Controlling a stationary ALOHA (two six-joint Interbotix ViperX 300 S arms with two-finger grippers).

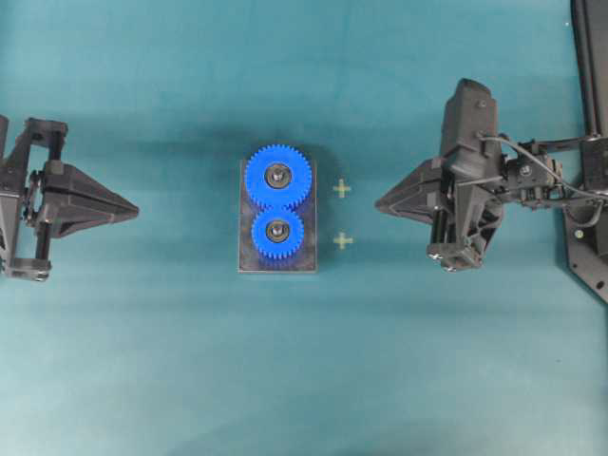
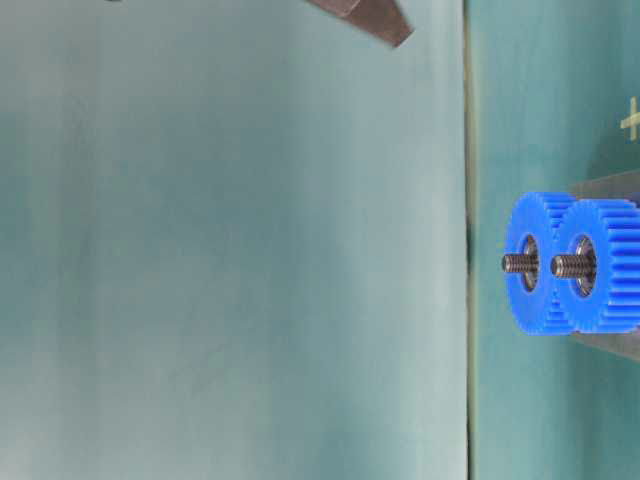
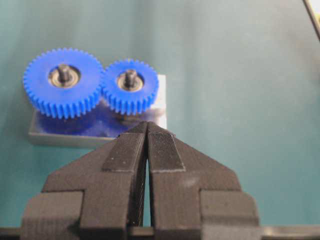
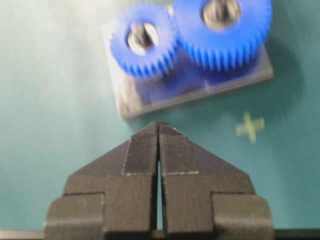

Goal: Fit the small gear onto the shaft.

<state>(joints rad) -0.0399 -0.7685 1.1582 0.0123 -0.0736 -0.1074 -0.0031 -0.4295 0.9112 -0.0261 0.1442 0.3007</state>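
Small gear (image 1: pixel 277 231) flat on upright shaft (image 1: pixel 277 229)

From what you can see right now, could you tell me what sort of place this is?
Probably a robotics test bench: a plain teal table, two shut pincers, left and right, and a metal plate with two blue gears.

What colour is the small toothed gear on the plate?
Bright blue plastic small gear, clearest in the left wrist view.

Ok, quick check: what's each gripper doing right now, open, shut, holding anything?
Left gripper: closed, holding nothing.
Right gripper: closed, holding nothing.
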